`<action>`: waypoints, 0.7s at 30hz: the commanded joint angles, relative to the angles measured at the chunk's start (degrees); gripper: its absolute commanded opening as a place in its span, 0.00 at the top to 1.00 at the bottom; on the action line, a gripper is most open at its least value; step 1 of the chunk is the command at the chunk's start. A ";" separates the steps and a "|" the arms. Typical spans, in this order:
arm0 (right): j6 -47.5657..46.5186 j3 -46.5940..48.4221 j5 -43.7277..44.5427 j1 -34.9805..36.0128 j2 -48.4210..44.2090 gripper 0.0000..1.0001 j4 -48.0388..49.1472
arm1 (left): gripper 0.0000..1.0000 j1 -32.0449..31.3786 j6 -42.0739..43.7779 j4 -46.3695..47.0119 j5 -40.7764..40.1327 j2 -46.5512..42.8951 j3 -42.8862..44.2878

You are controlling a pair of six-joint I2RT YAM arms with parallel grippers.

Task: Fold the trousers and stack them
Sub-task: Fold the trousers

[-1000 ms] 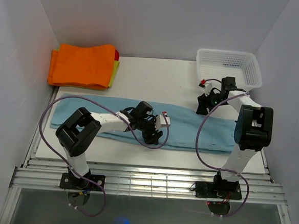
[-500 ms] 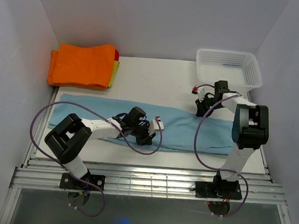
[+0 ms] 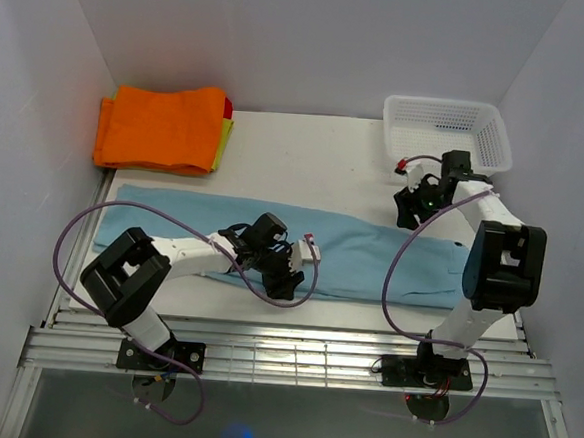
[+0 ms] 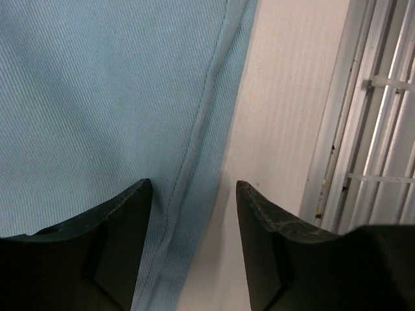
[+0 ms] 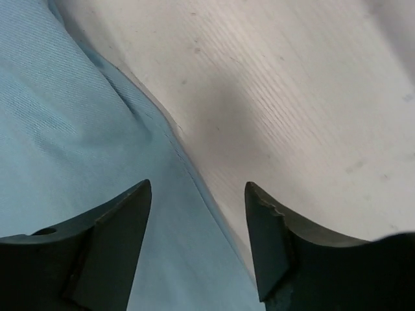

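Observation:
The light blue trousers (image 3: 370,255) lie spread flat, left to right, across the white table (image 3: 307,150). My left gripper (image 3: 284,281) is open, low over the trousers' near edge around the middle. In the left wrist view (image 4: 192,186) its jaws straddle the stitched cloth edge (image 4: 97,97), with bare table to the right. My right gripper (image 3: 407,209) is open at the trousers' far edge on the right. In the right wrist view (image 5: 198,188) the cloth edge (image 5: 65,116) runs between the jaws. Neither gripper holds anything.
A stack of folded cloths with an orange one on top (image 3: 158,127) sits at the back left. A white mesh basket (image 3: 444,124) stands at the back right. Metal rails (image 3: 293,354) run along the table's near edge, also visible in the left wrist view (image 4: 382,129).
My left gripper has drawn back and left to the trousers' near edge. My right gripper swung left, then back right along the far edge. The trousers lie much as before.

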 commanded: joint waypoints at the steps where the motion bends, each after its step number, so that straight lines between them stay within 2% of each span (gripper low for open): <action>1: 2.88 2.84 0.77 -3.63 -7.30 0.33 -4.22 | 0.34 -0.67 -5.26 -7.66 -0.20 -5.13 0.26; 4: 8.06 3.37 0.26 -8.89 -9.33 0.31 -8.08 | 0.27 -0.15 -11.24 -7.22 -1.43 -8.48 2.46; 7: 10.27 3.11 -4.64 -18.12 -10.21 0.27 -13.62 | 0.18 3.01 -17.55 -7.21 -1.35 -12.18 3.69; 8: 10.27 2.76 -5.45 -22.14 -10.30 0.27 -14.77 | 0.16 7.28 -19.32 -8.35 -0.74 -13.14 4.57; 10: 7.91 1.97 -6.86 -24.72 -11.09 0.28 -18.11 | 0.14 13.71 -24.57 -9.23 4.44 -14.20 4.75; 11: 7.03 1.45 -7.30 -25.78 -11.87 0.29 -18.64 | 0.13 20.70 -25.65 -9.84 5.76 -14.55 4.93; 12: 6.06 0.83 -8.00 -25.79 -13.88 0.30 -19.17 | 0.12 23.99 -26.19 -12.03 6.64 -15.52 5.54; 13: 5.09 -0.65 -10.36 -25.44 -14.60 0.31 -20.39 | 0.11 30.81 -26.28 -13.44 7.00 -16.13 5.98; 15: 4.91 -1.98 -11.35 -23.78 -15.31 0.32 -22.50 | 0.10 38.14 -26.02 -15.90 6.65 -18.67 6.33; 16: 4.56 -2.60 -9.70 -21.33 -14.96 0.34 -23.64 | 0.10 41.83 -25.15 -16.96 5.87 -19.47 6.68; 17: 4.47 -4.69 -8.98 -20.52 -14.70 0.34 -23.31 | 0.10 49.44 -23.40 -17.75 5.08 -20.09 7.12; 19: 4.99 -7.42 -6.27 -19.47 -13.64 0.34 -20.94 | 0.09 55.81 -20.94 -21.17 3.15 -19.75 8.69; 20: 5.17 -9.44 -4.86 -19.37 -12.86 0.34 -18.23 | 0.09 62.02 -19.09 -23.89 2.62 -19.05 9.32; 21: 4.91 -9.98 -3.11 -19.28 -10.50 0.34 -17.07 | 0.10 64.95 -18.29 -25.22 3.22 -18.26 9.76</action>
